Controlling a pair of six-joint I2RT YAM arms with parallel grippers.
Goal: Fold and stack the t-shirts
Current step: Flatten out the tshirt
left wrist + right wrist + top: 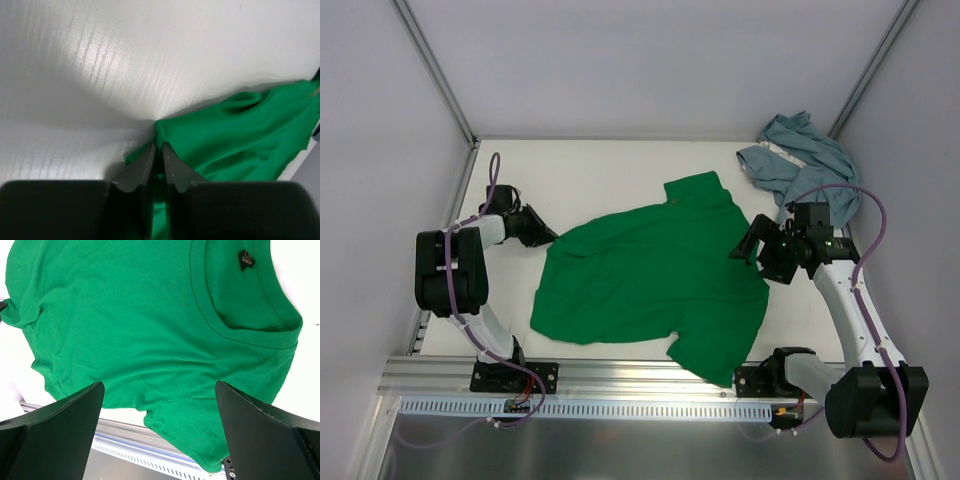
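The bright green t-shirt [650, 275] lies spread and wrinkled on the middle of the white table. My left gripper [546, 238] is low at the shirt's left corner and shut on a pinch of the green cloth; in the left wrist view the fingers [150, 162] are closed with green fabric [240, 130] between them. My right gripper [744, 248] hovers open over the shirt's right edge, holding nothing; the right wrist view shows the collar [240, 332], a black size label [246, 260] and a sleeve [210, 430] below its spread jaws. The blue-grey t-shirt [805, 160] lies crumpled at the back right corner.
A metal rail [620, 375] runs along the table's near edge and also shows in the right wrist view [125, 435]. White walls and slanted frame posts [435, 70] enclose the table on the left, back and right.
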